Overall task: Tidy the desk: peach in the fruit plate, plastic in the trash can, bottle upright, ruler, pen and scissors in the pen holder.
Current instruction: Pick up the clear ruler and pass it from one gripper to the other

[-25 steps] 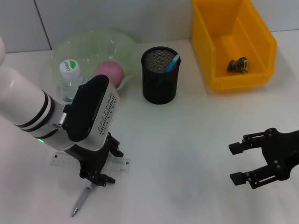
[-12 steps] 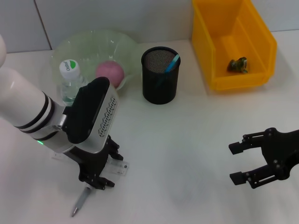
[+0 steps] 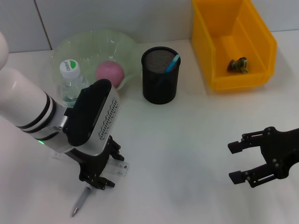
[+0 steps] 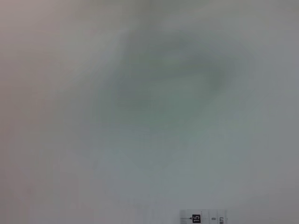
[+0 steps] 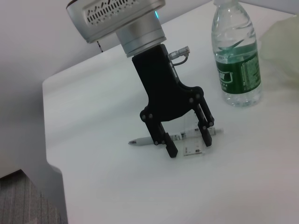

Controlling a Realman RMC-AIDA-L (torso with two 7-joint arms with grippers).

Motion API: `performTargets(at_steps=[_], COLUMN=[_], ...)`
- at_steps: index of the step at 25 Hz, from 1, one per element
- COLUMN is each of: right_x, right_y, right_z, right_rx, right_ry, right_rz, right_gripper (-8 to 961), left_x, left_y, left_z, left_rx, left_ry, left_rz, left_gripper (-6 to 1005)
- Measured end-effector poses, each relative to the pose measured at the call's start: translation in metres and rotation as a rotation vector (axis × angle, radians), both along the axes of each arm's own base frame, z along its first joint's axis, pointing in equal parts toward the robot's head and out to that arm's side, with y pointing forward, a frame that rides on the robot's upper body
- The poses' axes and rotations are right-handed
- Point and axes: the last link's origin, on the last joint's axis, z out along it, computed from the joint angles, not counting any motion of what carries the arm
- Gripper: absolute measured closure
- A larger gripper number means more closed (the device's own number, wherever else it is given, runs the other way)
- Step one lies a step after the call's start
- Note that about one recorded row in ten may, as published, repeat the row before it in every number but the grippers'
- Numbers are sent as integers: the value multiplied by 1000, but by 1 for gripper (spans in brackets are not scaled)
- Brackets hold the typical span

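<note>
In the head view the left gripper (image 3: 103, 175) is down at the table (image 3: 187, 140) near the front left, its black fingers spread over the clear ruler (image 3: 119, 168), whose end pokes out beside them. The pen (image 3: 80, 202) lies on the table just in front of the fingers, pointing out toward the front edge. Behind the arm the bottle (image 3: 71, 80) stands upright beside the fruit plate (image 3: 88, 44), and the peach (image 3: 110, 72) sits in that plate. The black mesh pen holder (image 3: 160, 74) stands right of the plate. The yellow trash can (image 3: 233, 42) at the back right holds a crumpled piece of plastic (image 3: 237, 65). The right gripper (image 3: 240, 162) hovers low at the right, jaws apart and holding nothing, well apart from everything.

The left wrist view is nearly all blur; only a corner of the ruler (image 4: 203, 217), with printed marks, shows at the edge.

The right wrist view shows the left gripper (image 5: 189, 142) from the side: its open fingers straddle the ruler (image 5: 194, 149) and pen (image 5: 175, 136), tips touching or almost touching the table (image 5: 117, 186). The bottle (image 5: 236, 56) stands beyond it.
</note>
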Motion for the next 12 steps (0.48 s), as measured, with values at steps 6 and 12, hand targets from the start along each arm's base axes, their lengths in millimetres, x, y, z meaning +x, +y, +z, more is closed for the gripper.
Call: performTargets(at_steps=[6,12], right_x=[0,0], right_y=[0,-1], right_z=[0,0], right_rx=[-1,-2], right_ry=[0,2], right_rz=[-3,-5], right_gripper=[121,121], left_x=[1,4], left_y=[0,0], left_z=[-2,-3], left_rx=[-12,-24], left_ry=[3,3], left_rz=[-33,-65], left_gripper=[390,455])
